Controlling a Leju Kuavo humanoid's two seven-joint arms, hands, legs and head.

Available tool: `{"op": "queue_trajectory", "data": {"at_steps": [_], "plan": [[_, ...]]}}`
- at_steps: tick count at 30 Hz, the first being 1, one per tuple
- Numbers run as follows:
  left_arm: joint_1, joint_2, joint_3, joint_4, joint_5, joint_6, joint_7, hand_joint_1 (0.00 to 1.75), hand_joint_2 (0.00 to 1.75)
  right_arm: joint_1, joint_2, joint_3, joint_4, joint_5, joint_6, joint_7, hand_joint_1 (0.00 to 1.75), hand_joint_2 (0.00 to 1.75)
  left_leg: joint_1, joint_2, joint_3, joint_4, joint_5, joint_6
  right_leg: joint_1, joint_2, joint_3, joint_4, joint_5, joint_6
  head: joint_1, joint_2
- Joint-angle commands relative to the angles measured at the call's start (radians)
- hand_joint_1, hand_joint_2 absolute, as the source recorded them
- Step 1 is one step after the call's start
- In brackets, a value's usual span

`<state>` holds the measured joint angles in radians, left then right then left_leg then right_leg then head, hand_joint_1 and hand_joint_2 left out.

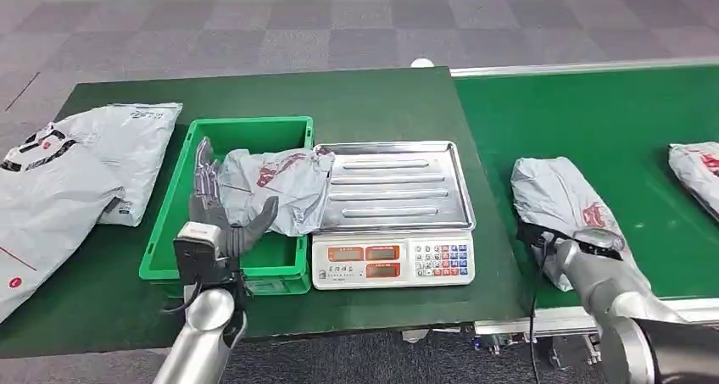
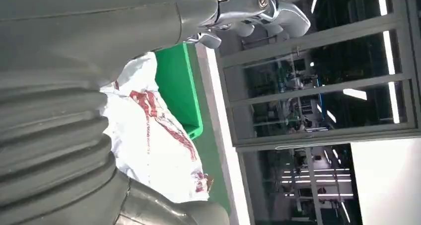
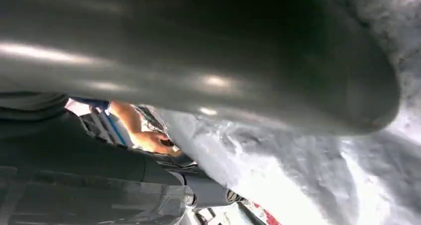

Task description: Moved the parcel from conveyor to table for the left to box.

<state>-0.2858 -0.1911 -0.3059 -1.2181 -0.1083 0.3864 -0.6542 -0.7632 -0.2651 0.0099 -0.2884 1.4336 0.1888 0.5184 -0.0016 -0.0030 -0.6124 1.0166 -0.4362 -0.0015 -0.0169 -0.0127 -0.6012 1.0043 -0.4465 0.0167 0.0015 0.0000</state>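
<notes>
A crumpled grey parcel with red print (image 1: 275, 185) (image 2: 149, 145) lies in the green box (image 1: 246, 124) (image 2: 176, 86), its right end draped over the box rim onto the scale tray. My left hand (image 1: 216, 210) (image 2: 149, 26) stands upright just left of it, fingers spread, holding nothing. On the green conveyor (image 1: 593, 113) lies a second grey parcel (image 1: 555, 193) (image 3: 308, 185). My right hand (image 1: 572, 248) grips that parcel's near end, with the thumb (image 3: 223, 61) pressed against the plastic and dark fingers at its left edge.
A white scale (image 1: 392, 261) with a steel tray (image 1: 390, 189) stands right of the box. Two large grey parcels (image 1: 127, 142) (image 1: 42, 206) lie on the table's left. Another parcel (image 1: 697, 168) lies at the conveyor's right edge.
</notes>
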Motion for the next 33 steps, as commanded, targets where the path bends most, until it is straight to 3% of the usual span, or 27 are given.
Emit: {"op": "queue_trajectory", "data": {"at_steps": [1, 3, 4, 5, 10, 33], "plan": [[-0.051, 0.026, -0.034, 0.085, 0.005, 0.001, 0.003, 0.0, 1.75, 0.006, -0.011, 0.049, 0.058, -0.008, -0.01, -0.007, 0.0, 0.0, 0.001, -0.001, 0.003, -0.002, 0.0, -0.001, 0.001, 0.0, 0.003, -0.002, 0.0, -0.001, 0.0, 0.0], [-0.051, 0.026, -0.034, 0.085, 0.005, 0.001, 0.003, 0.0, 1.75, 0.006, -0.011, 0.049, 0.058, -0.008, -0.01, -0.007, 0.0, 0.0, 0.001, -0.001, 0.004, -0.003, 0.0, -0.001, 0.001, 0.0, 0.004, -0.003, 0.0, -0.002, 0.0, 0.0], [-0.051, 0.026, -0.034, 0.085, 0.005, 0.001, 0.003, 0.0, 1.75, 0.006, -0.011, 0.049, 0.058, -0.008, -0.01, -0.007, 0.21, 0.0, 0.002, -0.001, 0.006, -0.005, 0.001, -0.001, 0.002, 0.0, 0.006, -0.005, 0.001, -0.002, 0.0, 0.0], [-0.05, 0.028, -0.036, 0.084, 0.005, 0.001, 0.002, 0.0, 1.75, 0.008, -0.004, 0.042, 0.05, -0.014, -0.028, -0.012, 1.75, 0.0, 0.001, -0.001, 0.004, -0.003, 0.0, -0.001, 0.001, 0.0, 0.005, -0.003, 0.0, -0.002, 0.0, 0.0], [-0.052, 0.032, -0.032, 0.108, 0.01, 0.002, -0.004, 0.0, 1.75, 0.022, 0.013, 0.018, 0.043, -0.033, -0.081, -0.04, 1.75, 0.0, 0.001, 0.0, 0.004, -0.003, 0.0, -0.001, 0.001, 0.001, 0.004, -0.003, 0.0, -0.001, 0.0, 0.0], [-0.053, 0.032, -0.032, 0.107, 0.01, 0.002, -0.004, 0.0, 1.75, 0.024, 0.009, 0.02, 0.042, -0.03, -0.083, -0.045, 1.75, 0.0, 0.001, 0.0, 0.003, -0.002, 0.0, -0.001, 0.001, 0.001, 0.004, -0.003, 0.0, -0.001, 0.0, 0.0]]}}
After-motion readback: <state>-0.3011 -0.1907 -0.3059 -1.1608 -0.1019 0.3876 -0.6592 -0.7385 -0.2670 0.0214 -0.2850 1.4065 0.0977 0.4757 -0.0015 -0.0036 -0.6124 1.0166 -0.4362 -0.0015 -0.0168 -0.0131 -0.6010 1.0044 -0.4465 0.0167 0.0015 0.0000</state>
